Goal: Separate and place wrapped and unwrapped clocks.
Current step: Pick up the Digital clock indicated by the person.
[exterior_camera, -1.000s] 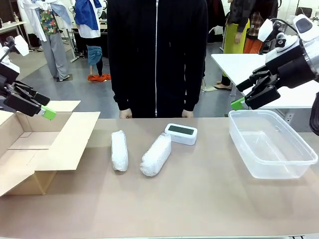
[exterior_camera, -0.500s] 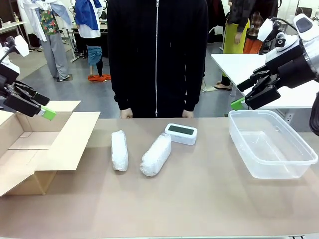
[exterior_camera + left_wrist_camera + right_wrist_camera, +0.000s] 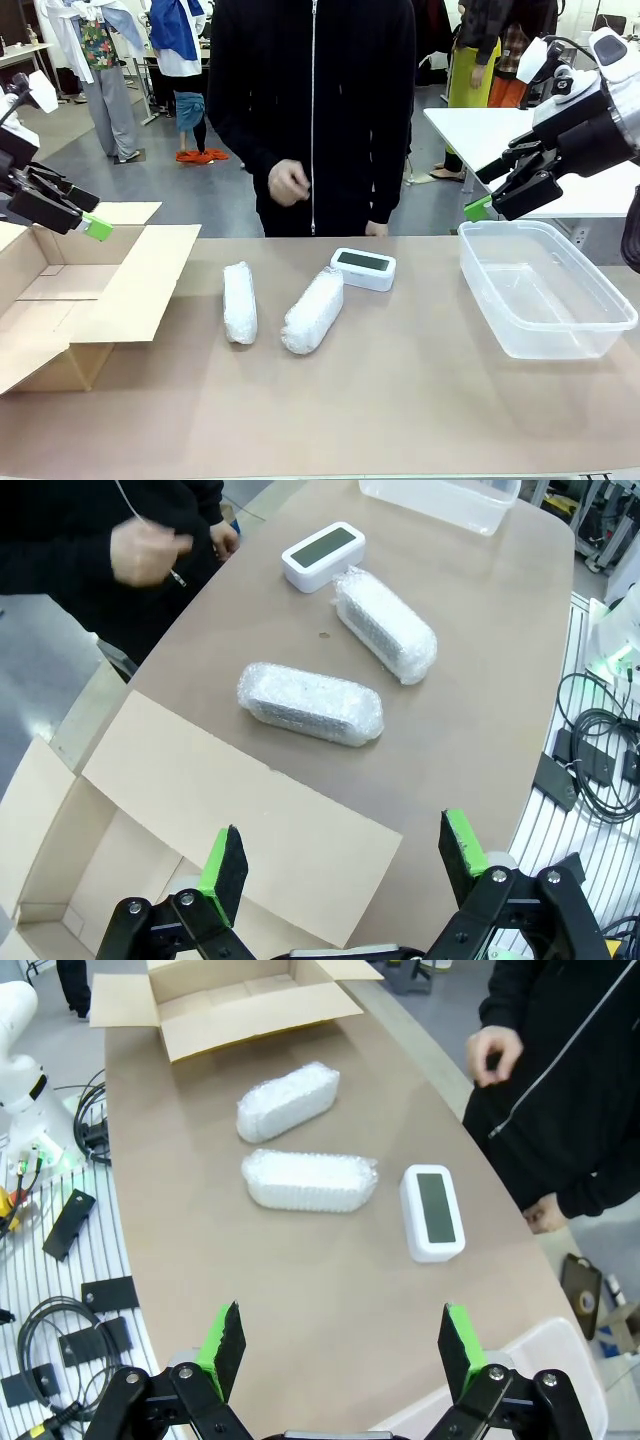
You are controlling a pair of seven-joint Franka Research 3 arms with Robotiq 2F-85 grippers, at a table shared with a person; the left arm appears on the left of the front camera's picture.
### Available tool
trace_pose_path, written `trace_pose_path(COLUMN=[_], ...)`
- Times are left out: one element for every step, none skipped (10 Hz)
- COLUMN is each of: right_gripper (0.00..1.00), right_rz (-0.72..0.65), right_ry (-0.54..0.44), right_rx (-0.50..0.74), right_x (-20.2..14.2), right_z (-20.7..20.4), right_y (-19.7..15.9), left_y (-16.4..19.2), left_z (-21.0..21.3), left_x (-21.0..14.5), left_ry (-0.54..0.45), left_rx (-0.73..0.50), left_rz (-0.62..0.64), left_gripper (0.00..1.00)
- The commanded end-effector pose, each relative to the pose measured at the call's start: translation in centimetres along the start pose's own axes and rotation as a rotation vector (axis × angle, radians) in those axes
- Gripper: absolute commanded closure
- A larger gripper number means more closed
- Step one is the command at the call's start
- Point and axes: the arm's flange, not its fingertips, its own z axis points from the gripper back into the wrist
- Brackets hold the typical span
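Observation:
Two bubble-wrap bundles lie mid-table: one [image 3: 239, 301] [image 3: 311, 702] [image 3: 288, 1101] on the left, the other [image 3: 313, 310] [image 3: 385, 626] [image 3: 309, 1179] angled beside it. The bare white clock [image 3: 363, 268] [image 3: 323, 556] [image 3: 432, 1212] with a dark screen rests just behind the second bundle, near the person. My left gripper [image 3: 97, 228] [image 3: 343, 858] hangs open above the cardboard box, empty. My right gripper [image 3: 478, 208] [image 3: 342, 1346] is open and empty, held high beside the plastic tub. The person's hand [image 3: 288, 183] [image 3: 148, 550] [image 3: 492, 1054] is raised at waist height.
An open cardboard box [image 3: 60, 300] [image 3: 180, 820] [image 3: 240, 995] stands at the table's left. A clear plastic tub [image 3: 540, 290] [image 3: 440, 495] sits at the right. The person's other hand [image 3: 376, 229] rests at the far edge. Cables lie beyond the table edge [image 3: 60, 1290].
The person has lifted one hand from the table's far edge up to waist height. Both arms and all three objects stay put.

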Motion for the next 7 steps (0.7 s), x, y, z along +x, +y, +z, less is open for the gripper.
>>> trace_pose_path(right_gripper=[0.00, 0.00, 0.00, 0.00, 0.00, 0.00, 0.00], right_rz=[0.002, 0.002, 0.002, 0.002, 0.002, 0.002, 0.002], right_ry=[-0.010, -0.010, -0.010, -0.010, -0.010, -0.010, -0.010], right_rx=[0.018, 0.018, 0.018, 0.018, 0.018, 0.018, 0.018], right_x=[-0.10, -0.10, -0.10, -0.10, -0.10, -0.10, -0.10], right_z=[-0.13, -0.13, -0.13, -0.13, -0.13, -0.13, -0.13], right_y=[-0.06, -0.06, -0.06, -0.06, -0.06, -0.06, -0.06], left_y=[-0.04, -0.04, -0.04, -0.04, -0.04, -0.04, -0.04], left_z=[-0.07, -0.07, -0.07, -0.07, -0.07, -0.07, -0.07], left_x=[0.04, 0.04, 0.04, 0.04, 0.04, 0.04, 0.04], left_ry=[-0.001, -0.001, -0.001, -0.001, -0.001, -0.001, -0.001], left_rx=[-0.011, -0.011, -0.011, -0.011, -0.011, -0.011, -0.011], left_rz=[0.005, 0.005, 0.005, 0.005, 0.005, 0.005, 0.005], left_gripper=[0.00, 0.00, 0.00, 0.00, 0.00, 0.00, 0.00])
